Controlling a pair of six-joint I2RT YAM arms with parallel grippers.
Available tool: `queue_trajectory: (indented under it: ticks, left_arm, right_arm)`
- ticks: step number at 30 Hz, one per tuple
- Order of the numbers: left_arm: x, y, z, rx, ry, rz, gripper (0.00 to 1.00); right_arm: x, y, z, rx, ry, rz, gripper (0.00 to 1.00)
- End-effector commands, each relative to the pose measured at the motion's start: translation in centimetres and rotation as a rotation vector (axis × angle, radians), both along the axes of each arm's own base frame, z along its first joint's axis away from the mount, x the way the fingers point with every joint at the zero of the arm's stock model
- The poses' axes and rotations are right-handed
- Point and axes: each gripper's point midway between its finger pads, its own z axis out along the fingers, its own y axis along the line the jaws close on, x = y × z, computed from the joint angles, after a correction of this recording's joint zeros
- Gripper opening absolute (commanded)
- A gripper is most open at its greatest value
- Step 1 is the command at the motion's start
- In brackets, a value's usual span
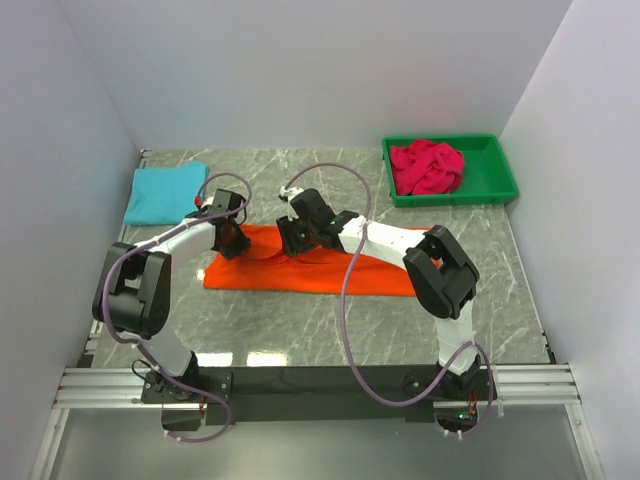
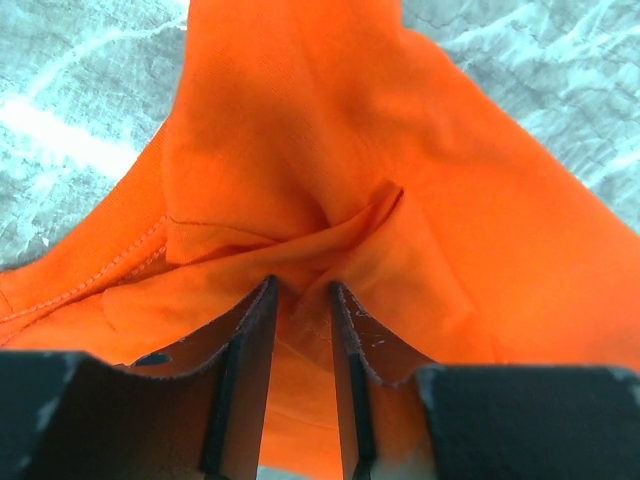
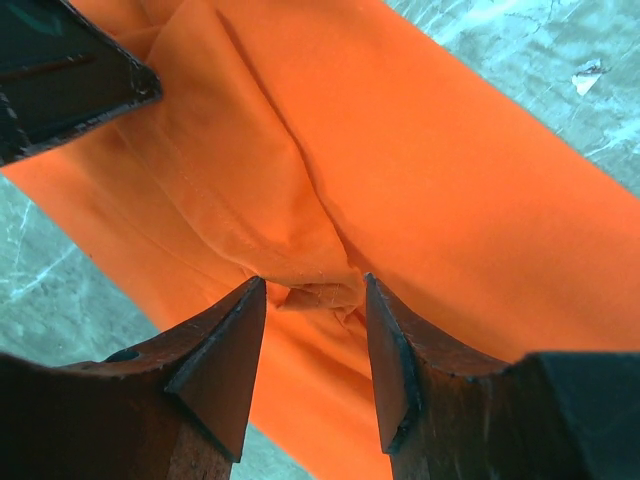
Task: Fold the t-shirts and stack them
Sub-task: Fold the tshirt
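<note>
The bright orange cloth t-shirt (image 1: pixel 320 275) lies as a long strip on the grey marbled counter (image 1: pixel 300 335). Midway across its width the left gripper (image 2: pixel 300 290) has its jaws narrow about a ridge of cloth, pinched or not I cannot tell, and the right gripper (image 3: pixel 315 288) has wider jaws astride a pucker. I'd say each must catch every layer and lift evenly; the folded turquoise t-shirt (image 1: pixel 165 193) and the crimson-pink t-shirt (image 1: pixel 427 167) in the green plastic bin (image 1: pixel 500 190) lie well apart.

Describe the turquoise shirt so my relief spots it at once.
Look to the table's far left corner, opposite the green bin. The turquoise shirt lies there, folded flat. Unlike it, the orange shirt lies stretched mid-table and the crimson shirt is bunched in the bin.
</note>
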Motion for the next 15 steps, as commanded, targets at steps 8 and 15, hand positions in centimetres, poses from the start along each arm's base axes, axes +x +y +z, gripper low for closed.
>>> queue_trajectory:
  ticks: [8, 15]
  left_arm:
    - [0.5, 0.1, -0.8, 0.025, -0.004, 0.003, 0.32]
    - [0.4, 0.2, -0.9, 0.027, 0.000, 0.005, 0.31]
  right_arm:
    - [1.7, 1.5, 1.5, 0.012, -0.085, -0.039, 0.52]
    - [1.7, 2.2, 0.7, -0.039, -0.118, -0.060, 0.52]
